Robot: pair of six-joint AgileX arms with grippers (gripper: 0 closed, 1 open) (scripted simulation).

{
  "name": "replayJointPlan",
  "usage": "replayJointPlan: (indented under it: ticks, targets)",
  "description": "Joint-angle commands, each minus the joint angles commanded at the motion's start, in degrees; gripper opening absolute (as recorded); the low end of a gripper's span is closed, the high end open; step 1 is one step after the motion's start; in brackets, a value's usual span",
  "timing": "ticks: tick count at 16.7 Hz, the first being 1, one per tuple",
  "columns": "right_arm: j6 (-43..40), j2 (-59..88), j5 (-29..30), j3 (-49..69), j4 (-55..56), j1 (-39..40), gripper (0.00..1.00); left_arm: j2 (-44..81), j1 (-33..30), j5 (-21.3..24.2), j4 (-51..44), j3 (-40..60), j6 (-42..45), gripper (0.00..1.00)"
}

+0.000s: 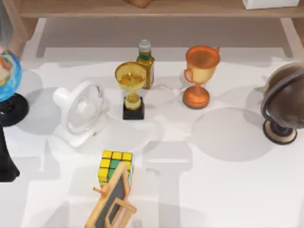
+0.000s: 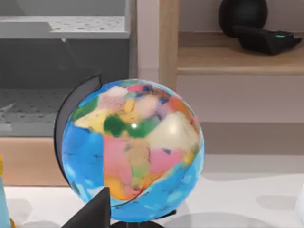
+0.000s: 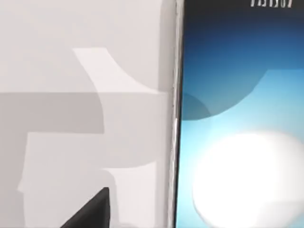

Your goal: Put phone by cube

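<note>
The cube (image 1: 115,166), a yellow and green puzzle cube, stands on the white table near the front, left of centre. The phone (image 3: 237,123) shows close up in the right wrist view, lying flat on the table with its blue screen and pale round blur facing up. A dark part of my right gripper (image 3: 90,211) sits just beside the phone's white edge. My left arm (image 1: 5,164) is a dark shape at the table's left edge, and a dark part of my left gripper (image 2: 92,213) faces a colourful globe.
A wood-framed chalkboard easel (image 1: 111,202) leans right in front of the cube. Behind stand a white fan (image 1: 81,113), gold trophy (image 1: 131,88), bottle (image 1: 145,61) and orange trophy (image 1: 199,71). A colourful globe (image 2: 133,147) is far left, a dark globe (image 1: 285,102) far right.
</note>
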Motion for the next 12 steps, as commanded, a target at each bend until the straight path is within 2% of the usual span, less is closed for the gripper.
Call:
replayJointPlan:
  ticks: [7,12]
  targets:
    - [-1.00,4.11,-0.03,2.25,-2.50,-2.10,1.00,0.00,0.00,0.00,0.00,0.00,0.00,1.00]
    - [-0.85,6.32,-0.03,0.13,1.74,-1.97,1.00,0.00,0.00,0.00,0.00,0.00,0.00,1.00]
